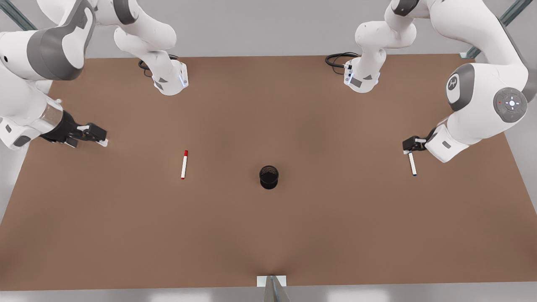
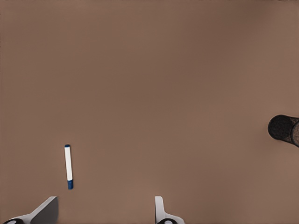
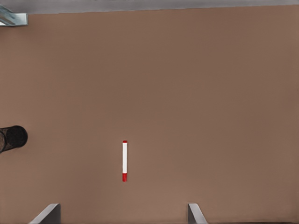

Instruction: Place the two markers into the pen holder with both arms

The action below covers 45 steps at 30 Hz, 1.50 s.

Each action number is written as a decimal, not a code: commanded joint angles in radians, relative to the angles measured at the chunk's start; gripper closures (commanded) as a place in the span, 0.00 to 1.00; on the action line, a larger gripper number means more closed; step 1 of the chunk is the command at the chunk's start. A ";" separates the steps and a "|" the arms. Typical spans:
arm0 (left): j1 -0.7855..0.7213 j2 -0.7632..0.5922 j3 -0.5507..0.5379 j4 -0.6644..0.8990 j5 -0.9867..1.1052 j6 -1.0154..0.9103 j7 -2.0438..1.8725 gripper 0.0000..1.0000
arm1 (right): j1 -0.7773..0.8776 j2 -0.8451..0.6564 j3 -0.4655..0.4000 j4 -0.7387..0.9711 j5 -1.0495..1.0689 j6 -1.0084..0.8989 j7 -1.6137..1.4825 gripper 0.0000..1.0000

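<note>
Hovering spread-fingered, left gripper (image 1: 413, 144) near the blue marker (image 1: 413, 164), right gripper (image 1: 98, 136) some way from the red marker (image 1: 184, 164); off-centre pinches could roll both across the bench (image 1: 268, 235).

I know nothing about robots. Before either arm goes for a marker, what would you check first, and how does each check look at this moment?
1. Left gripper open: ok, its fingers stand apart in the left wrist view.
2. Right gripper open: ok, fingers apart.
3. Blue-capped marker reachable: ok, lying flat on the table, just by the left gripper, not gripped.
4. Red-capped marker reachable: ok, lying flat and alone, though some way from the right gripper.
5. Pen holder upright, mouth open: ok, standing between the two markers.
6. Holder empty: cannot tell for sure; its inside is dark.
</note>
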 commanded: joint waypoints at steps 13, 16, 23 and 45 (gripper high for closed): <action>0.251 0.343 0.027 -0.205 0.001 0.583 0.218 0.00 | 0.013 0.043 0.077 -0.805 -0.037 0.925 0.054 0.02; 0.262 0.334 0.027 -0.286 0.005 0.681 0.276 0.00 | 0.010 0.034 0.086 -0.845 -0.037 0.939 0.079 0.02; 0.292 0.264 0.065 -0.571 0.011 0.955 0.376 0.00 | 0.135 0.190 0.086 -0.828 -0.037 1.091 0.180 0.02; 0.318 0.274 0.057 -0.739 0.010 1.083 0.395 0.52 | 0.129 0.193 0.121 -1.043 -0.037 1.192 0.249 0.32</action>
